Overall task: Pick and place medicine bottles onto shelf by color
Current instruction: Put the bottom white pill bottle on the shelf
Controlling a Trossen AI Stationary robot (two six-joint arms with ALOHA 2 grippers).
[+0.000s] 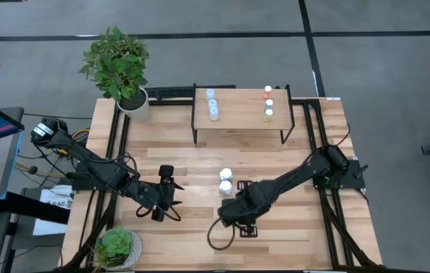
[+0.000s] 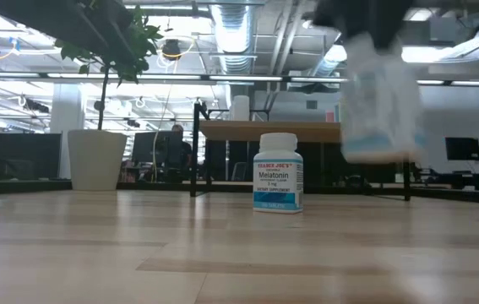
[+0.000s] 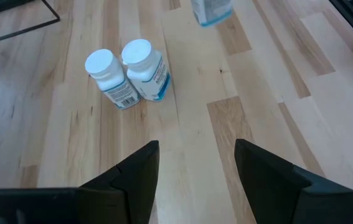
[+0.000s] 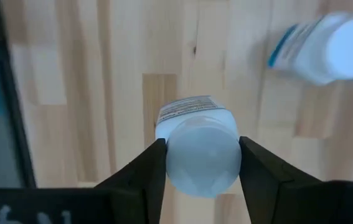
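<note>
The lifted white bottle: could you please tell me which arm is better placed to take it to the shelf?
Right. The right tool is shut on the bottle, held in the air, and the shelf has bare board between its rows. The left tool is open, holding nothing.

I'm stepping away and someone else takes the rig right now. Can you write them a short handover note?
Right gripper: shut on a white bottle, lifted off the table.
Left gripper: open, empty, waiting at the table's front left.
Shelf: three pale bluish bottles at its left, three colour-capped bottles at its right.
Left: two white bottles standing mid-table, plus the held one, still to be shelved.
</note>
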